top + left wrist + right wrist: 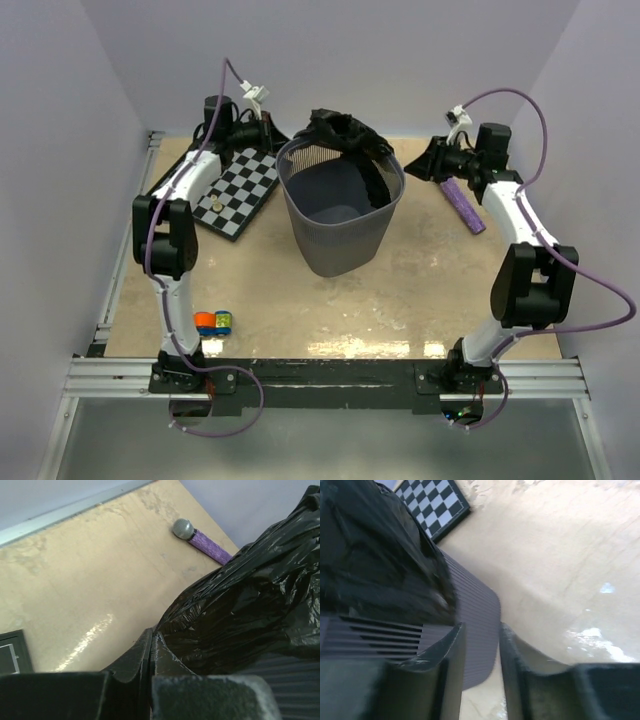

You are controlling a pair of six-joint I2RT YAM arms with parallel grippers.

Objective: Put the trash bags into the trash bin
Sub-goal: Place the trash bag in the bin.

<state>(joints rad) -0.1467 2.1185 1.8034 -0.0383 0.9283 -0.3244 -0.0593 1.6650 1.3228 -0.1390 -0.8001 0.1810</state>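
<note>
The grey mesh trash bin (338,215) stands mid-table. A black glossy trash bag (345,133) is draped over its far rim and hangs down inside on the right. My left gripper (275,132) is at the bin's far left; in the left wrist view its jaws (151,636) are pressed together, with the bag's edge (240,610) running taut from the tips. My right gripper (422,160) is at the bin's far right. It is open (481,627) and empty, with the bin wall (475,625) seen between its fingers and the bag (370,555) to the left.
A purple microphone (463,205) lies at the right by my right arm and shows in the left wrist view (205,542). A chessboard (238,188) lies left of the bin. A small orange and blue toy (213,322) sits near the left arm's base.
</note>
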